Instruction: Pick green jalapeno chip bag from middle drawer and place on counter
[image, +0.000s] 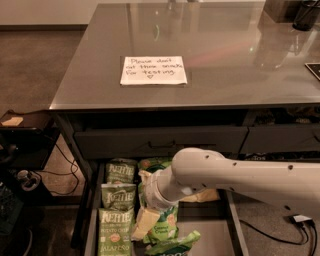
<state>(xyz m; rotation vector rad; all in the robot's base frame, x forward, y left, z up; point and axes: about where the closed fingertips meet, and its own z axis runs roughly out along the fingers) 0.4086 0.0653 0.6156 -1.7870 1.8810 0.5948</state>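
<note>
Olive green jalapeno chip bag lies left of my tool in the middle drawer; its grip I cannot tell.

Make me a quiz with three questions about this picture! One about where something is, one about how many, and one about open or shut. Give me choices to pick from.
1. Where is the robot's gripper?
A. Held high in the air
B. Down in the middle drawer, over the snack bags
C. Tucked out of sight

2. How many olive-green Kettle bags lie in the drawer?
A. One
B. Three
C. Six

3. The middle drawer is:
A. Pulled open
B. Shut tight
C. Missing

Answers:
1. B, because the white arm reaches down into the drawer and the gripper at its end sits over the bags.
2. B, because three Kettle bags lie in a column along the drawer's left side.
3. A, because you can look straight down into it and see the bags inside.
</note>
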